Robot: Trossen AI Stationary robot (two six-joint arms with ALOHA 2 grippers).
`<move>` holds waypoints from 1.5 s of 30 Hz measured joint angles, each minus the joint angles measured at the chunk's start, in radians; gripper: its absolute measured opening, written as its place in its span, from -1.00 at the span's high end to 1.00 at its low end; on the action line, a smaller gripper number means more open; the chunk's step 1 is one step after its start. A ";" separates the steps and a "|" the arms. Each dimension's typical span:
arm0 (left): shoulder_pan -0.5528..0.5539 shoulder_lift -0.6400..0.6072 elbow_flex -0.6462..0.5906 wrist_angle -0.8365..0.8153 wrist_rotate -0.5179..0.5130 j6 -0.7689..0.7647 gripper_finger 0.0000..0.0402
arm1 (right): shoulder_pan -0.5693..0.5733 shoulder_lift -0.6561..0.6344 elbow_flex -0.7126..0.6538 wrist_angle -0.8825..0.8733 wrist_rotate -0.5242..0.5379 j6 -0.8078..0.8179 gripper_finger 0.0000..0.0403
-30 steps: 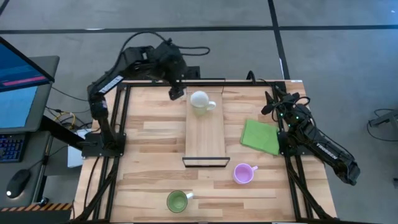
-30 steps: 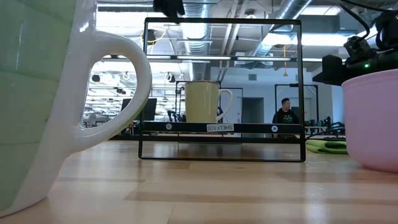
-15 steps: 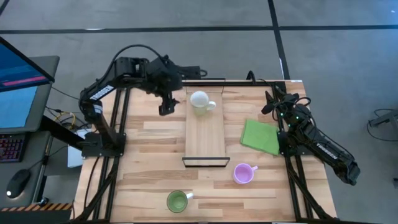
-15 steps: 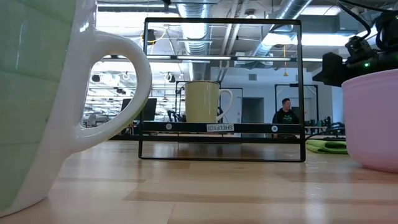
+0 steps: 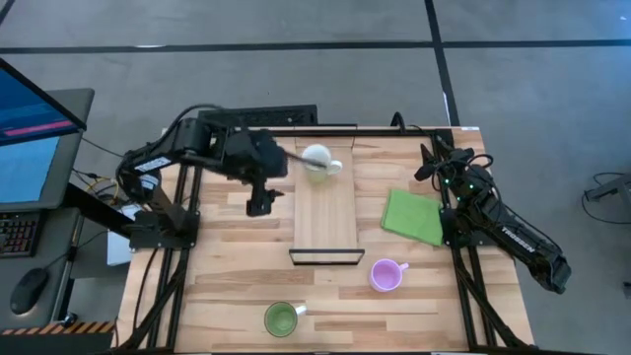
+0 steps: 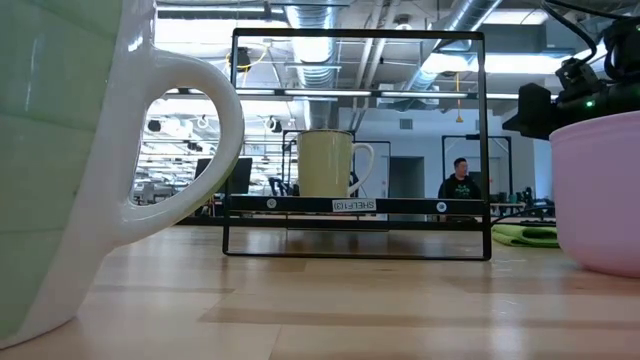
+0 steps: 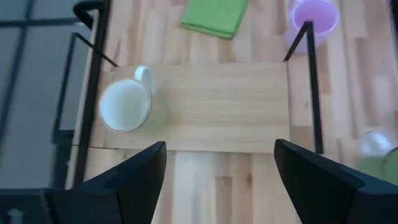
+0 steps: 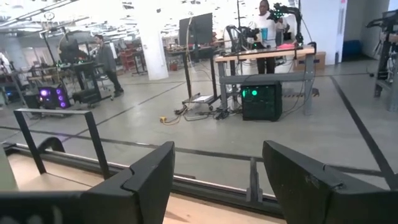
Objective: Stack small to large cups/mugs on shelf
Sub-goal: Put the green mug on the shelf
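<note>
**On shelf: one mug of three**

At the shelf's far end I log the white mug, upright. Green mug and purple mug sit on the tabletop, unplaced. Left gripper hovers beside the shelf, fingers spread, empty. Right gripper parked at the table's edge, spread, empty.

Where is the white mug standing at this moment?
In the high view, the white mug stands on the far end of the shelf, beside the open left hand.
</note>
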 joint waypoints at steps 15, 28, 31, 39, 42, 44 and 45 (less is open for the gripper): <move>-0.131 -0.437 -0.649 0.484 -0.154 0.128 -0.45 | 0.000 0.000 0.000 0.000 -0.002 -0.001 -0.33; -0.105 -0.928 -1.386 0.935 -0.063 0.126 -0.45 | 0.000 0.000 0.000 0.000 -0.007 0.005 -0.33; -0.104 -0.992 -1.477 0.965 -0.064 0.110 -0.45 | 0.000 0.000 0.000 0.000 -0.007 0.005 -0.33; -0.103 -1.086 -1.687 1.141 -0.067 0.104 -0.45 | 0.000 0.000 0.000 0.000 -0.007 0.005 -0.33; -0.103 -1.093 -1.743 1.178 -0.065 0.065 -0.45 | 0.000 0.000 0.000 0.000 -0.007 0.005 -0.33; -0.103 -1.093 -1.759 1.178 -0.035 0.012 -0.45 | 0.000 0.000 0.000 0.000 -0.007 0.005 -0.33; -0.103 -1.093 -1.764 1.179 -0.012 -0.009 -0.45 | 0.000 0.000 0.000 0.000 -0.007 0.005 -0.33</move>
